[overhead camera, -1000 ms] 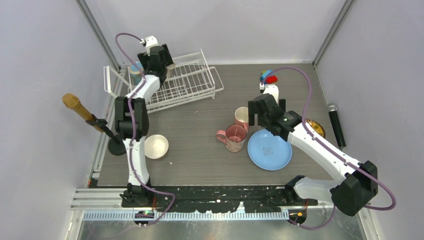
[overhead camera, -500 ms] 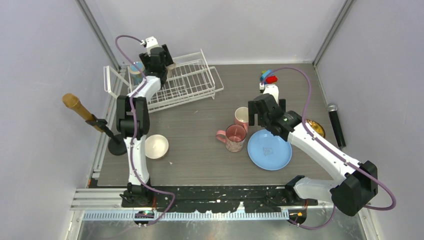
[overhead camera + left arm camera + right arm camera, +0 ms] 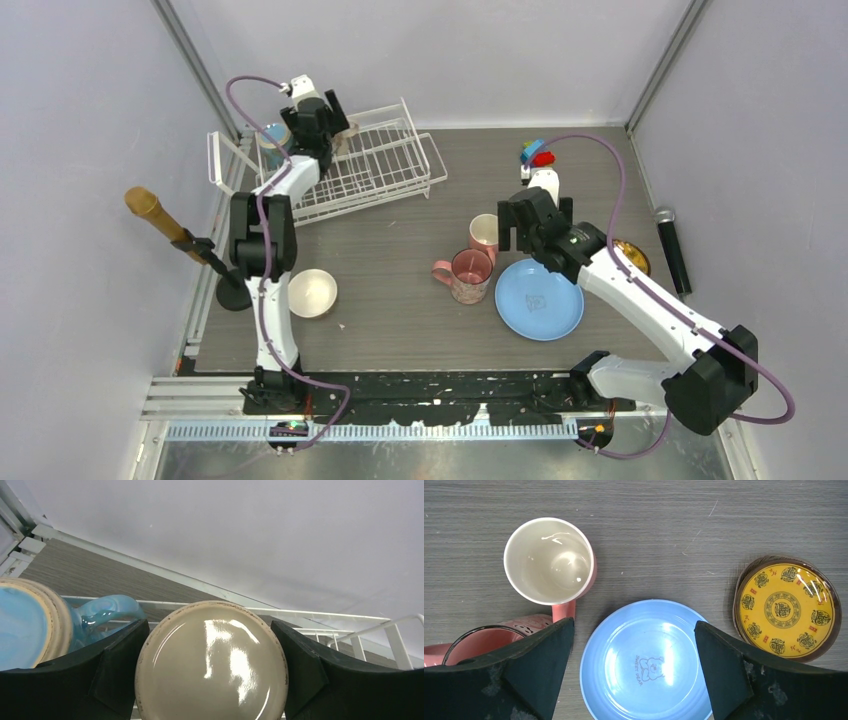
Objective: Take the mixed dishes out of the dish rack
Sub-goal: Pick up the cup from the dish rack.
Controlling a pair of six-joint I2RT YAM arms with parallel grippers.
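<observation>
My left gripper is over the left end of the white dish rack, shut on the cream mug; I see the mug's glossy base between both pads. The teal mug stands just left of it in the rack and shows in the top view. My right gripper is open and empty, hovering above the light-blue plate on the table. Two pink mugs, the yellow patterned plate and the cream bowl rest on the table.
A black microphone lies at the right edge. A gold-headed microphone on a stand stands at the left. Toy blocks sit at the back right. The rack's side flap sticks up at the left.
My left gripper has shifted slightly sideways over the rack with the cream mug in it. The right arm has barely moved.
</observation>
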